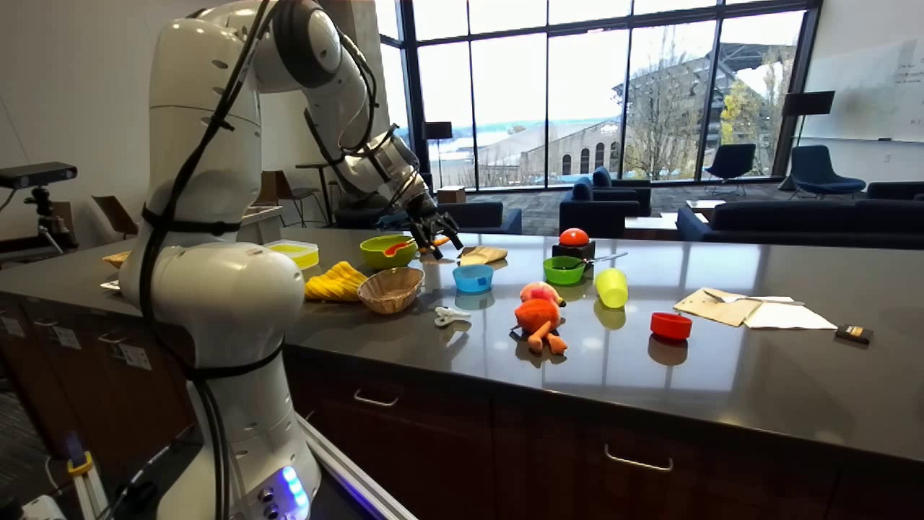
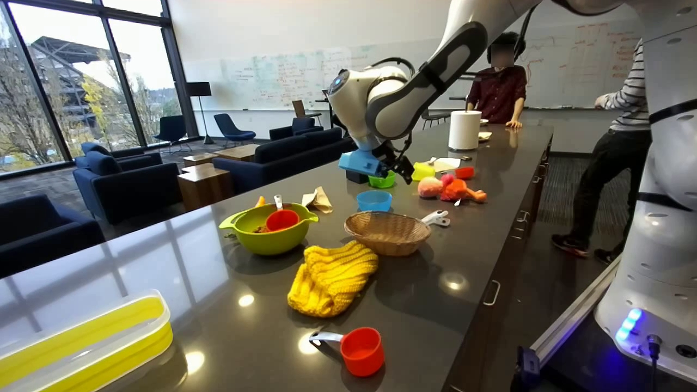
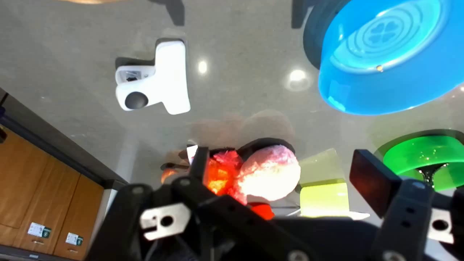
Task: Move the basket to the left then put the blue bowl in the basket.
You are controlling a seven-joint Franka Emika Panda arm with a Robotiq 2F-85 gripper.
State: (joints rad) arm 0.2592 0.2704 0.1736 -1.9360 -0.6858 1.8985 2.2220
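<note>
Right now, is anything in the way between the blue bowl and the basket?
In both exterior views, nothing visible stands between the blue bowl and the basket; the white clip lies off to one side.

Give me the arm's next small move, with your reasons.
I'd probably bring the open claw over the blue bowl, assuming the basket already stands where wanted, which I can't tell: the wrist view shows the bowl toward the upper right, not between the fingers, and it rests on the counter, outside the basket.
</note>
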